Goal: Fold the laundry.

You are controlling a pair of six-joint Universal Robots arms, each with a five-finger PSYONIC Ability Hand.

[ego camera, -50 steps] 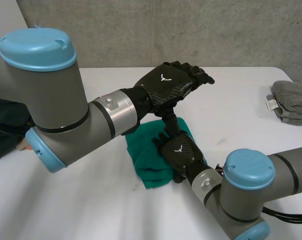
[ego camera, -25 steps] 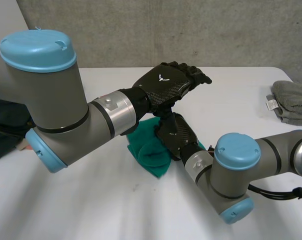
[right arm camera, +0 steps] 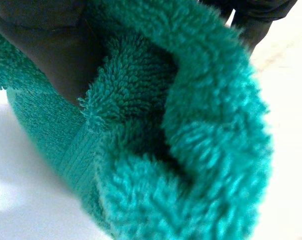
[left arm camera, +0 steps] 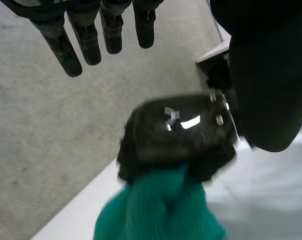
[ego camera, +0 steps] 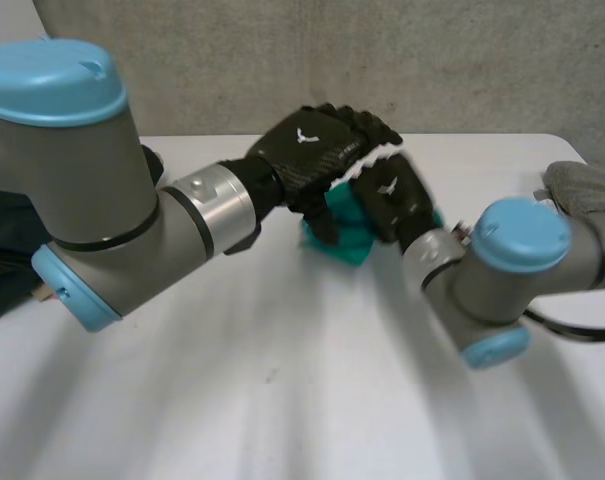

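Right robot hand (ego camera: pixel 390 192) was clenched on the green towel (ego camera: pixel 342 240), fingers & thumb curled round a bunched wad of it. In right wrist view the thick terry folds bulged out under the palm, w/ the thumb pressed into the cloth. The rest of the towel hung in a crumpled lump below that robot hand, over the white bench (ego camera: pixel 282 400); couldn't tell whether its lowest fold touched the bench. Left robot hand (ego camera: pixel 317 158) was released, fingers straight & spread, just above and beside the right one, palm over the towel. In left wrist view its fingertips stopped short of the right robot hand, holding nothing. 1 grey towel (ego camera: pixel 587 195) lay folded on the bench, well apart from both robot hands, out beyond the right arm's elbow.
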